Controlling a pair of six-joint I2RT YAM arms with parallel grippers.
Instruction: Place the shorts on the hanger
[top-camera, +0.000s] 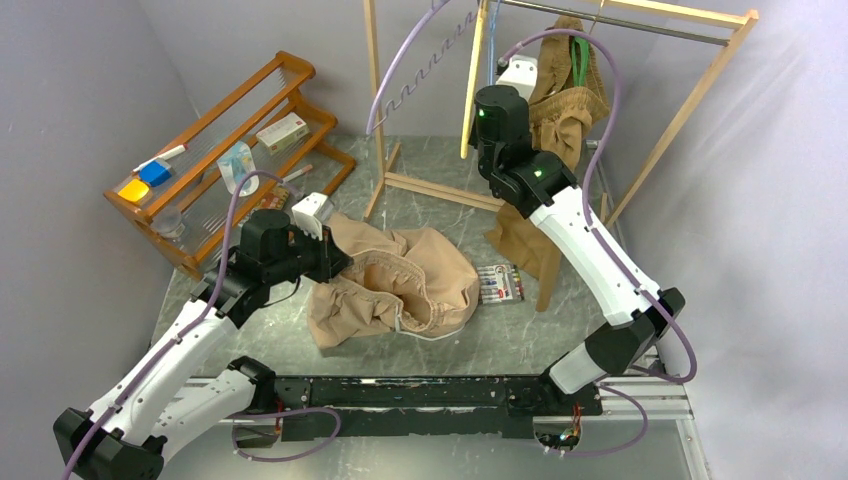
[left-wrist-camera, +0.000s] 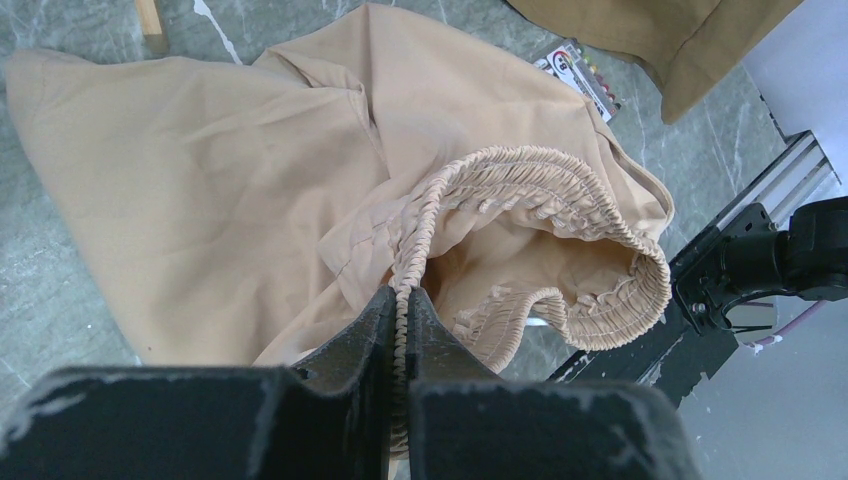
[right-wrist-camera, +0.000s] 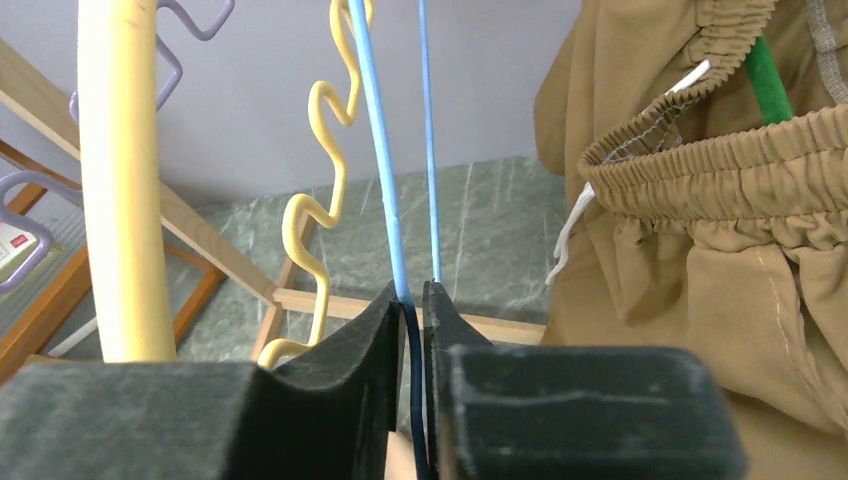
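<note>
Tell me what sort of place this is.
Likely a robot lab cell staged as a laundry corner: wooden clothes rack, wooden shelf, left arm and right arm bolted to the table.

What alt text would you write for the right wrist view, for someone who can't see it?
The right gripper is shut on the wire of the thin light-blue hanger. A yellow wavy hanger hangs to its left, and darker brown shorts on a green hanger hang at the right.

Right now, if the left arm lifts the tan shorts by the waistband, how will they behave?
Probably floppy: the shorts lie crumpled in folds, so legs should droop. The left gripper pinches gathered waistband, likely grippy.
</note>
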